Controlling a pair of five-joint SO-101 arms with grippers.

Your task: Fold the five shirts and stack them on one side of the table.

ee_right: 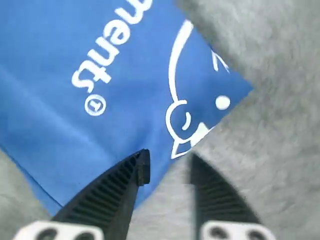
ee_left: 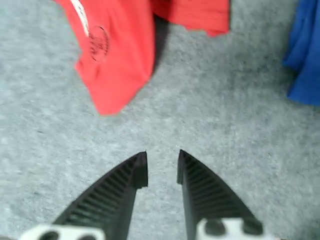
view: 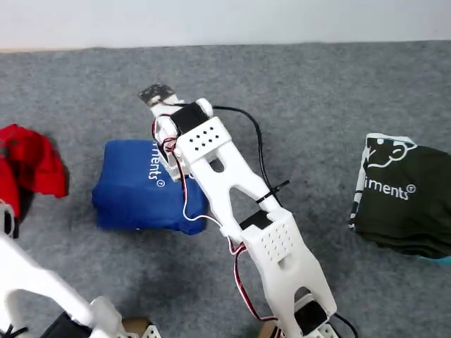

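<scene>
The blue shirt (view: 134,190) lies folded in a compact block left of the middle of the grey mat (view: 317,91). The red shirt (view: 28,162) sits crumpled near the left edge, apart from the blue one. A dark shirt (view: 405,197) rests folded at the right edge, with a teal edge showing beneath it. The right gripper (ee_right: 167,170) hangs over a printed corner of the blue shirt, jaws parted a moderate way and holding nothing, one finger above cloth and the other above mat. The left gripper (ee_left: 162,170) hovers over bare mat near the red shirt, jaws narrowly parted and empty.
</scene>
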